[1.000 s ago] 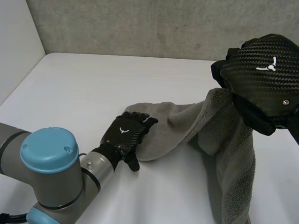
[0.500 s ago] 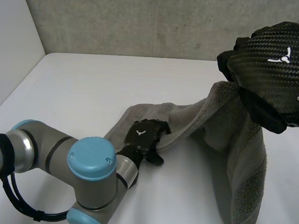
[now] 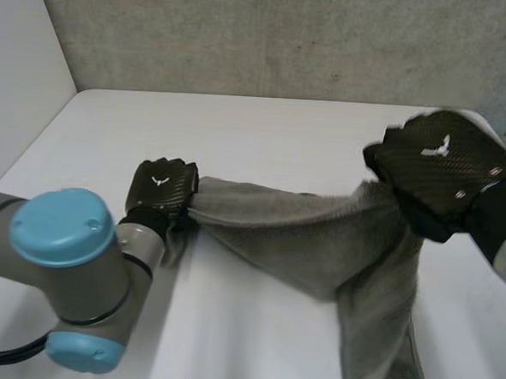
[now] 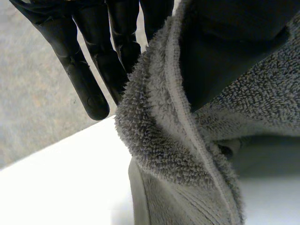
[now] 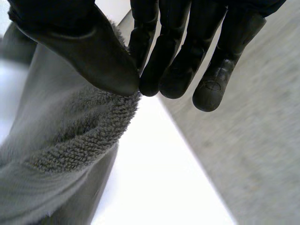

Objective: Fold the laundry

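The gray towel hung stretched between both hands across the middle of the frame, over the white tabletop, with a long end dangling down at the lower right. The left hand, center-left, had one end pinched between thumb and fingers. The right hand, at the right and higher up, pinched the towel's edge the same way.

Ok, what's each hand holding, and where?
Both grip the grey towel: left hand pinches a hemmed edge at one end, right hand pinches an edge at the other, raised.
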Motion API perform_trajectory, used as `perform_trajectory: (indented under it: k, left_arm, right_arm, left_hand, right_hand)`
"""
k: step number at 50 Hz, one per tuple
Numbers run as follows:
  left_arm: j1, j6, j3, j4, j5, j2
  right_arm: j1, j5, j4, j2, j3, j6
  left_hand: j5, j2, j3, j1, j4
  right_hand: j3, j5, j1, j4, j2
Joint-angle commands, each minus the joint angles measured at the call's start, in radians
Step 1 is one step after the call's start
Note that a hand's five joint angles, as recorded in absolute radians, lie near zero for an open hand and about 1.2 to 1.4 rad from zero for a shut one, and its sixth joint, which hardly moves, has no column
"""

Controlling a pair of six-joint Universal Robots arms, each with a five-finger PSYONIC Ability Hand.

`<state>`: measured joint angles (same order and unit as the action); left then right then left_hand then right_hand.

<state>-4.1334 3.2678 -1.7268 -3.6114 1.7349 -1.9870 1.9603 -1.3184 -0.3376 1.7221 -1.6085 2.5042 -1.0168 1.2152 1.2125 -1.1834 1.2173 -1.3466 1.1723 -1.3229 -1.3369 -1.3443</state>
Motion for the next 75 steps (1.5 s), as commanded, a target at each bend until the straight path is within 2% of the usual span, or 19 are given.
perform_trajectory:
  k: [1, 6, 11, 18, 20, 23, 25, 30, 34, 36, 37, 39, 43, 50, 55, 58, 64, 71, 75]
  left_arm:
    - [-0.027, 0.211, -0.085, 0.033, -0.078, 0.060]
    - [-0.087, 0.377, -0.082, 0.141, -0.092, 0.028]
    - [-0.113, 0.443, 0.007, 0.168, -0.112, -0.035]
    - [-0.111, 0.448, 0.283, 0.161, -0.150, -0.075]
    - [-0.108, 0.440, 0.380, 0.158, -0.152, -0.075]
    - [-0.100, 0.434, 0.579, 0.126, -0.149, -0.072]
    - [-0.085, 0.418, 0.740, 0.061, -0.146, -0.070]
    - [-0.059, 0.389, 0.849, 0.034, -0.143, -0.067]
    - [-0.039, 0.385, 0.813, 0.074, -0.143, -0.055]
    - [-0.031, 0.385, 0.765, 0.097, -0.143, -0.042]
    - [-0.031, 0.385, 0.709, 0.111, -0.140, -0.024]
    - [-0.031, 0.386, 0.644, 0.117, -0.140, -0.004]
    - [-0.042, 0.395, 0.463, 0.103, -0.144, 0.040]
    - [-0.061, 0.398, 0.322, 0.086, -0.141, 0.129]
    - [-0.068, 0.434, 0.265, 0.099, -0.141, 0.215]
    - [-0.068, 0.461, 0.211, 0.097, -0.143, 0.297]
    - [-0.067, 0.478, 0.075, 0.085, -0.156, 0.491]
    - [-0.067, 0.478, -0.019, 0.086, -0.155, 0.635]
    - [-0.067, 0.480, -0.036, 0.089, -0.153, 0.654]
  right_arm:
    - [-0.017, -0.010, -0.096, -0.226, -0.042, -0.190]
    - [-0.037, -0.013, -0.141, -0.341, -0.028, -0.307]
    - [-0.034, -0.018, -0.078, -0.445, 0.088, -0.283]
    - [-0.029, -0.041, 0.086, -0.532, 0.394, -0.142]
    - [-0.029, -0.061, 0.231, -0.529, 0.539, -0.050]
    - [-0.031, -0.076, 0.324, -0.516, 0.587, 0.005]
    - [-0.037, -0.117, 0.489, -0.469, 0.628, 0.092]
    - [-0.029, -0.133, 0.505, -0.441, 0.613, 0.124]
    - [-0.028, -0.130, 0.414, -0.444, 0.559, 0.125]
    - [-0.029, -0.117, 0.350, -0.446, 0.460, 0.125]
    - [-0.029, -0.117, 0.350, -0.446, 0.460, 0.125]
    - [-0.032, -0.116, 0.332, -0.449, 0.365, 0.130]
    - [-0.044, -0.113, 0.335, -0.457, 0.284, 0.133]
    - [-0.057, -0.027, 0.338, -0.501, 0.217, 0.156]
    - [-0.069, 0.106, 0.313, -0.527, 0.242, 0.251]
    - [-0.070, 0.137, 0.301, -0.529, 0.260, 0.277]
    - [-0.070, 0.235, 0.192, -0.575, 0.430, 0.410]
    - [-0.055, 0.401, 0.008, -0.795, 0.747, 0.622]
    - [-0.024, 0.424, -0.063, -0.885, 0.817, 0.665]
  left_hand:
    - [-0.205, 0.181, 0.184, -0.213, 0.179]
    - [-0.205, 0.181, 0.184, -0.213, 0.179]
    - [-0.205, 0.181, 0.184, -0.213, 0.179]
    - [-0.205, 0.181, 0.184, -0.213, 0.179]
    - [-0.205, 0.181, 0.184, -0.213, 0.179]
    - [-0.205, 0.181, 0.184, -0.213, 0.179]
    - [-0.205, 0.181, 0.184, -0.213, 0.179]
    - [-0.205, 0.181, 0.184, -0.213, 0.179]
    - [-0.205, 0.181, 0.184, -0.213, 0.179]
    - [-0.205, 0.181, 0.184, -0.213, 0.179]
    - [-0.205, 0.181, 0.184, -0.213, 0.179]
    - [-0.205, 0.181, 0.184, -0.213, 0.179]
    - [-0.205, 0.181, 0.184, -0.213, 0.179]
    - [-0.205, 0.181, 0.184, -0.213, 0.179]
    - [-0.205, 0.181, 0.184, -0.213, 0.179]
    - [-0.205, 0.181, 0.184, -0.213, 0.179]
    - [-0.205, 0.181, 0.184, -0.213, 0.179]
    - [-0.205, 0.181, 0.184, -0.213, 0.179]
    - [-0.205, 0.181, 0.184, -0.213, 0.179]
  right_hand:
    - [-0.050, 0.049, -0.073, -0.059, -0.052]
    - [-0.050, 0.049, -0.073, -0.059, -0.052]
    - [-0.050, 0.049, -0.073, -0.059, -0.052]
    - [-0.050, 0.049, -0.073, -0.059, -0.052]
    - [-0.050, 0.049, -0.073, -0.059, -0.052]
    - [-0.050, 0.049, -0.073, -0.059, -0.052]
    - [-0.050, 0.049, -0.073, -0.059, -0.052]
    - [-0.050, 0.049, -0.073, -0.059, -0.052]
    - [-0.050, 0.049, -0.073, -0.059, -0.052]
    - [0.437, -0.437, 0.413, 0.427, 0.434]
    - [0.440, -0.440, 0.416, 0.430, 0.437]
    - [0.907, -0.907, 0.884, 0.897, 0.905]
    - [1.172, -1.172, 1.148, 1.162, 1.170]
    - [1.172, -1.172, 1.148, 1.162, 1.170]
    - [1.172, -1.172, 1.148, 1.162, 1.170]
    - [1.172, -1.172, 1.148, 1.162, 1.170]
    - [1.172, -1.172, 1.148, 1.162, 1.170]
    - [1.172, -1.172, 1.148, 1.162, 1.170]
    - [1.172, -1.172, 1.148, 1.162, 1.170]
